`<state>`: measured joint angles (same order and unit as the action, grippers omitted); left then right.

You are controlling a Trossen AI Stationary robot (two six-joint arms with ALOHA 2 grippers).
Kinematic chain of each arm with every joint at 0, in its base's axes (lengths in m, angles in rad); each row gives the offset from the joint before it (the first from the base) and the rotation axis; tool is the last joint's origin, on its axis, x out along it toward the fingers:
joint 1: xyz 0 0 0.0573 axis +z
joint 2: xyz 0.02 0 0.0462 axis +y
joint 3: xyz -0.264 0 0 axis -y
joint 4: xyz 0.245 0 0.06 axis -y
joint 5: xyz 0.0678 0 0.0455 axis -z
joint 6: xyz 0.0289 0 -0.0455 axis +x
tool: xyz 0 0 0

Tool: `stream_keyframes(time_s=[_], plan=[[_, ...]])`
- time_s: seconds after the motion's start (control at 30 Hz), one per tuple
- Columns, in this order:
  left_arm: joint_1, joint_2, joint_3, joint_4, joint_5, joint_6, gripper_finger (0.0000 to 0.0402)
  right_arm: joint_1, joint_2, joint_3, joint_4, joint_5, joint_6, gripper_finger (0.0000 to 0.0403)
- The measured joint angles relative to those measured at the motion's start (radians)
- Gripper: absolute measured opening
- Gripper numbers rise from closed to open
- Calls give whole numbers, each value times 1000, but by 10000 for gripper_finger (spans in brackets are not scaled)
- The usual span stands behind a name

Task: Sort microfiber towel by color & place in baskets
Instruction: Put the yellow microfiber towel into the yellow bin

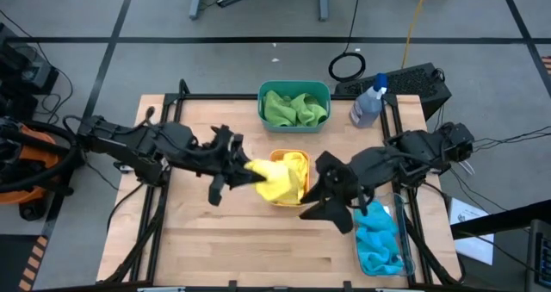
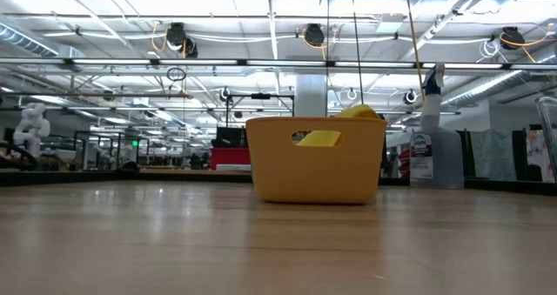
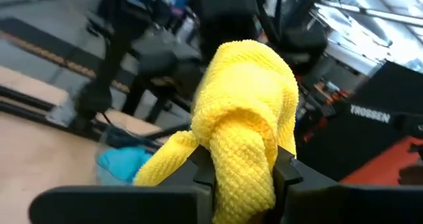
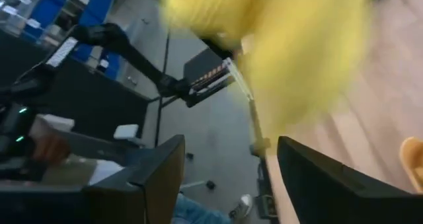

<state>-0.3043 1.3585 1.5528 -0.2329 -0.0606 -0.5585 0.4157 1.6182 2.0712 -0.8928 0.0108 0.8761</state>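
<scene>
Towel (image 3: 248, 118), yellow, soft & limp: left gripper (image 3: 242, 174) pinches its bunched fold beside orange basket (image 1: 277, 158); we see right gripper (image 4: 228, 164) spread.

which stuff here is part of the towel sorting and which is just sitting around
Part of the job: yellow towel pinched in the left gripper; orange basket; green towels in the teal basket; blue towels in the clear basket; right gripper, open.

Just lying about: spray bottle.

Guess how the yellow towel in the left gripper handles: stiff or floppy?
Likely floppy: the yellow towel bunches and droops over the left gripper pinching it. Probably light, since that small pinch carries it. Its nubby weave suggests it won't slip easily.
</scene>
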Motion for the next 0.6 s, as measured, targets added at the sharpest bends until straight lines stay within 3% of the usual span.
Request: stream_keyframes(time_s=[0.17,0.4,0.6], plan=[[0,-17,1,-5,-48,73,59,-1,-18,0,33,97,103,230],[-1,-16,1,2,-56,133,60,-1,-15,0,114,217,6,247],[-3,-16,1,2,-36,187,61,-10,-20,0,97,195,0,295]])
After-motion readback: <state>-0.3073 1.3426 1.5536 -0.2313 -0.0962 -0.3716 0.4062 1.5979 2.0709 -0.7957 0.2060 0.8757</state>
